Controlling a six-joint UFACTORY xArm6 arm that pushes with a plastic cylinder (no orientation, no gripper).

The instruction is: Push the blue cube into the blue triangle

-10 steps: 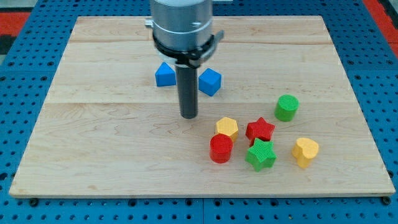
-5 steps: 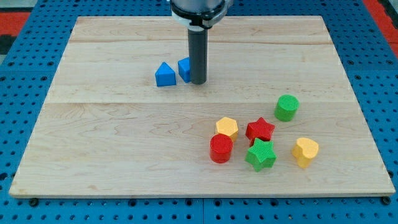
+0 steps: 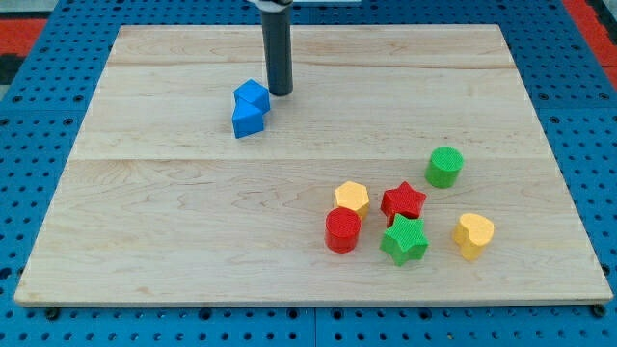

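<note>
A: Nearest the view's bottom, what is listed?

B: Item group, lower right of the wooden board (image 3: pixel 145 241): green star (image 3: pixel 404 240), red cylinder (image 3: pixel 342 230), yellow heart-like block (image 3: pixel 473 234); just behind them a yellow hexagon (image 3: pixel 352 198), red star (image 3: pixel 403 201) and green cylinder (image 3: pixel 444 166). None is part of the job.

A: And further up?

B: Blue triangle (image 3: pixel 247 121) and blue cube (image 3: pixel 253 95), upper left of centre, pressed together, the cube on the triangle's far side. My tip (image 3: pixel 280 93) stands just beside the cube on the view's right, close to it or barely touching; I cannot tell which. It is a plain rod, so nothing opens, closes or clamps.

A: Progress?

B: Judged complete or nearly so: the two blue blocks touch. At most a small nudge is left.

A: Surface and surroundings?

B: Pale wood planks, lying on a blue perforated base (image 3: pixel 58 328); red shows at the upper corners.
</note>
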